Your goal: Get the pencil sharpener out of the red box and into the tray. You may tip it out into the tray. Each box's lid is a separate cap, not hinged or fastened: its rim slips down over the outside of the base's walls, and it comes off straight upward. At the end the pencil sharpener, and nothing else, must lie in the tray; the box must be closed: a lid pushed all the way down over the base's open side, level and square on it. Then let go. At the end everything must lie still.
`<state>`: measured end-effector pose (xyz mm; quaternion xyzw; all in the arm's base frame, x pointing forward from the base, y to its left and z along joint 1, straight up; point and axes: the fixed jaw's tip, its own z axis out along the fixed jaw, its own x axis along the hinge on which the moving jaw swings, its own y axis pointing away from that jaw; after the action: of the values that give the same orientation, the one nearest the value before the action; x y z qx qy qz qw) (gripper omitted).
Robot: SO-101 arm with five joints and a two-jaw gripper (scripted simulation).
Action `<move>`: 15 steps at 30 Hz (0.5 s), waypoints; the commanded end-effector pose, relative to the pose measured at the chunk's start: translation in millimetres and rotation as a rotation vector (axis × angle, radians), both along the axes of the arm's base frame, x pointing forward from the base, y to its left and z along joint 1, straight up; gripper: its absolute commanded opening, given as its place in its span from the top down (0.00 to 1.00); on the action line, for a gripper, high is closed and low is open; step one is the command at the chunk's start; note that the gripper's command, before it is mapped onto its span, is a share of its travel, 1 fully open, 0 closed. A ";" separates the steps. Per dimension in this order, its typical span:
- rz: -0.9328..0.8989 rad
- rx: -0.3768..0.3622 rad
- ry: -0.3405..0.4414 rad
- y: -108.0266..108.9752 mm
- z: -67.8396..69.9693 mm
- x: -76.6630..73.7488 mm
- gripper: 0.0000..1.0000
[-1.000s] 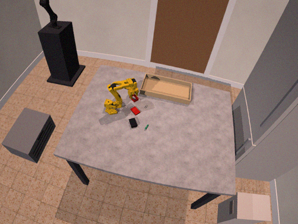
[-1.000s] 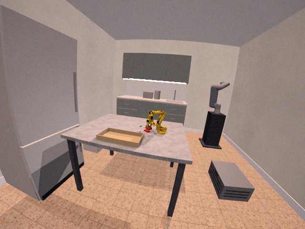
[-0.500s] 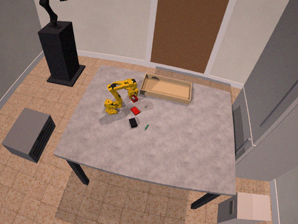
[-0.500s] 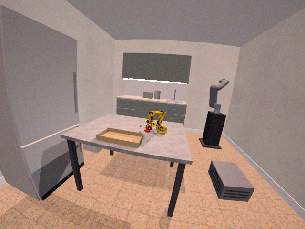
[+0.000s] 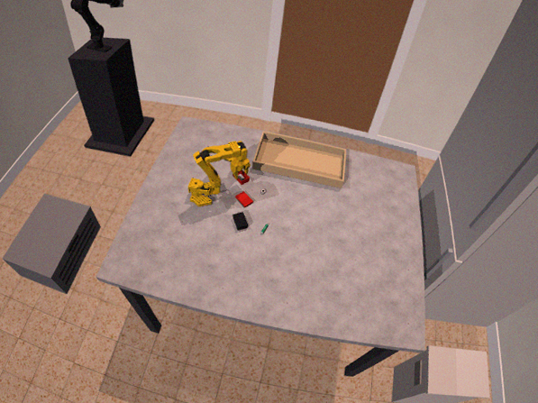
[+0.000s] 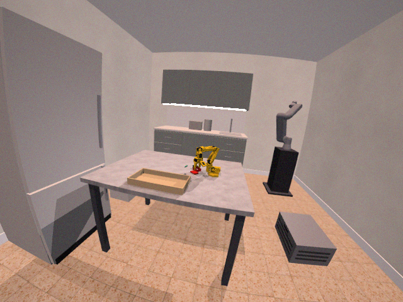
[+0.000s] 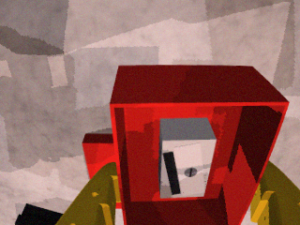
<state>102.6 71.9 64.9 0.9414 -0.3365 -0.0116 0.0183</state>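
My gripper is shut on the red box's base, one finger on each side, and holds it above the table. The base's open side faces the wrist camera. The pencil sharpener, a pale grey block with a dark blade and a screw, lies inside the base. The red lid lies separately on the table, beside the held base in the wrist view. The wooden tray stands close by with nothing seen inside it. In the exterior view the red parts are too small to tell apart surely.
A black box lies on the table beyond the lid. A green pen-like thing lies near it. A small whitish round thing lies between the lid and the tray.
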 end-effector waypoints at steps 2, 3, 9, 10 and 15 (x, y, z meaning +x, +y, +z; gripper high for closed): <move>0.001 0.027 -0.034 3.3 3.2 2.0 0.78; 0.002 0.027 -0.034 3.3 3.2 2.1 0.78; 0.040 0.028 -0.034 4.3 3.7 3.5 0.78; 0.053 0.028 -0.033 4.7 3.8 4.0 0.78; 0.153 0.029 -0.032 7.6 5.0 7.7 0.78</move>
<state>103.7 72.9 65.2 0.9542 -0.2985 -0.0122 0.0179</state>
